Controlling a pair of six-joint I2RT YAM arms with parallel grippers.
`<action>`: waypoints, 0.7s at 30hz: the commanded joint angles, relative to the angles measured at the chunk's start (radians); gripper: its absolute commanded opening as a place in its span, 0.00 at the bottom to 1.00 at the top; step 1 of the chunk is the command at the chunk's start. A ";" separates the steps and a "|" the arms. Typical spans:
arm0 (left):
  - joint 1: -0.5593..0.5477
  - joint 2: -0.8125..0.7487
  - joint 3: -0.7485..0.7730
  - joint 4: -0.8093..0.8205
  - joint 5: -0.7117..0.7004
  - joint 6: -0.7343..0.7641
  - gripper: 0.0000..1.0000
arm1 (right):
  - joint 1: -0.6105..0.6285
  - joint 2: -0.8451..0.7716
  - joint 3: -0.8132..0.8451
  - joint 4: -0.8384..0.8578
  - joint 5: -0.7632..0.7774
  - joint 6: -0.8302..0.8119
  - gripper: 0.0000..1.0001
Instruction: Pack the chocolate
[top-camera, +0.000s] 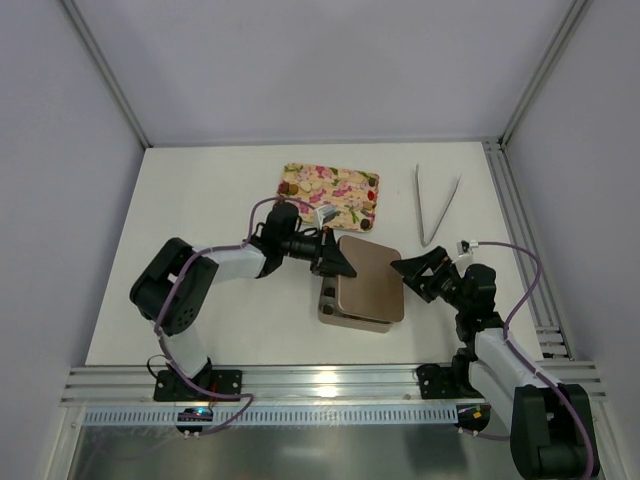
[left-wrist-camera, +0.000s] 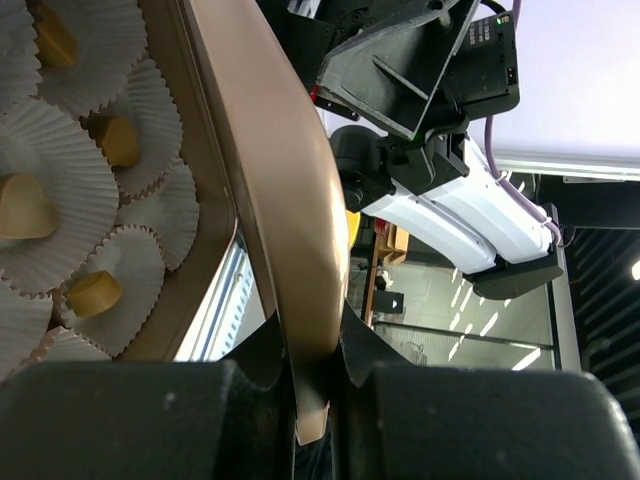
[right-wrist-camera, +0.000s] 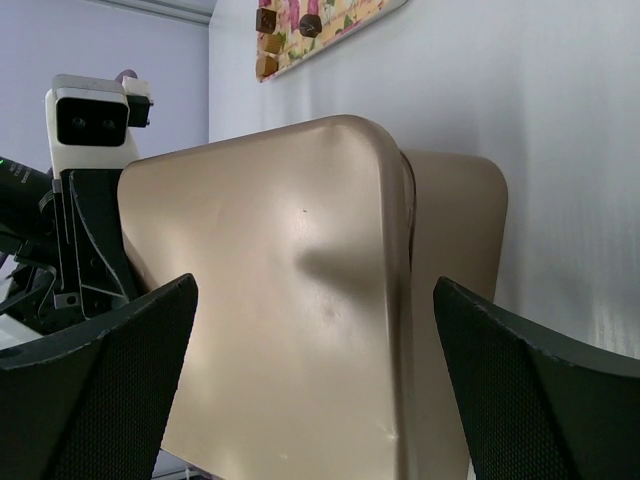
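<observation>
The left claw is clenched on the left edge of the bronze lid, which sits askew over the box. Inside, golden-tan chocolate sits in white paper cups. Behind on the bench, the floral tray carries more pieces. The right claw is released wide at the lid's right side. Tongs lie far right.

- I'm looking at a white table, matte, evenly lit.
- Plain pale grey walls close off three sides.
- Silver frame posts run up the back corners.
- Slotted aluminium rails line the near edge, and a side rail runs down the right.
- On my left wrist view I get a dim room beyond, with bright light strips.
</observation>
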 joint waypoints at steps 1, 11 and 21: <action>0.018 0.004 -0.012 0.052 0.026 0.008 0.10 | 0.003 -0.018 -0.007 0.056 -0.009 0.000 1.00; 0.041 0.021 -0.023 0.046 0.028 0.015 0.18 | 0.003 -0.015 -0.017 0.045 -0.005 -0.012 1.00; 0.067 0.052 -0.021 0.024 0.019 0.023 0.19 | 0.015 0.023 -0.028 0.022 0.040 -0.075 1.00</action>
